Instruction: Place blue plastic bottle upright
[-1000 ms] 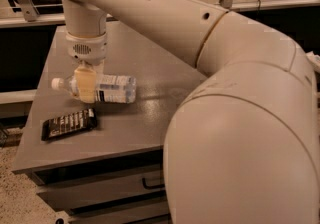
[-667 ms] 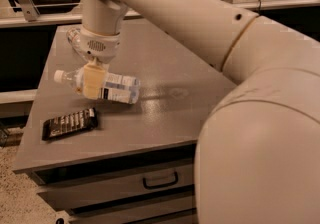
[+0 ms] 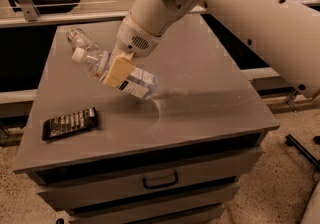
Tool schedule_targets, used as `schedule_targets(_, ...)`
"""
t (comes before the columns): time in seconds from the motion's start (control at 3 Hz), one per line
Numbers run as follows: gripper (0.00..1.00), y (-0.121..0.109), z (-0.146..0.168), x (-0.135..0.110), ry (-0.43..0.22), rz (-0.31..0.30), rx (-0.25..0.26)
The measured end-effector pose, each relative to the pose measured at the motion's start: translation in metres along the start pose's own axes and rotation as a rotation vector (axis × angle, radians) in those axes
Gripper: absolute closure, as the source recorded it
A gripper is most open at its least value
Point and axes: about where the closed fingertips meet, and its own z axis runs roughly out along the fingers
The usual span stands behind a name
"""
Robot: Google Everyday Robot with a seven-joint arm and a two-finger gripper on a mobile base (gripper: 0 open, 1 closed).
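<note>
- Gripper [image 3: 118, 71] sat over the left-centre of the table [image 3: 215, 103], its jaws closed on the blue plastic bottle [image 3: 138, 82] at mid-body; one tan finger pad [image 3: 116, 69] lay flat across the near side.
- Bottle: clear, white cap, pale label with dark print next to the pad. It was tilted, not upright, with the cap at 10 o'clock and the base at 4 o'clock, low over the tabletop. Could not tell whether the base touched.
- Small clear bottle [image 3: 80, 38] lay at 11 o'clock from the gripper, near the far-left corner, just beyond the held bottle's cap.
- Dark flat packet [image 3: 69, 123] lay at 7 o'clock, close to the front-left edge, well apart from the bottle.
- From the base toward 3 o'clock, bare grey surface ran to the right edge; also bare at 5 o'clock down to the front edge.
- Drawers [image 3: 160, 180] sat below the front edge.
</note>
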Motion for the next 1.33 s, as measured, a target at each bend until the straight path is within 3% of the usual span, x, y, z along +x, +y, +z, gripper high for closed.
schedule_targets(0.67, 1.00, 0.000, -0.002, -0.002, -0.014, -0.010, 0.005)
schedule_targets(1.0, 1.00, -0.003, -0.029, -0.011, -0.102, -0.046, 0.049)
schedule_targets(1.33, 1.00, -0.006, -0.062, -0.020, -0.255, -0.092, 0.090)
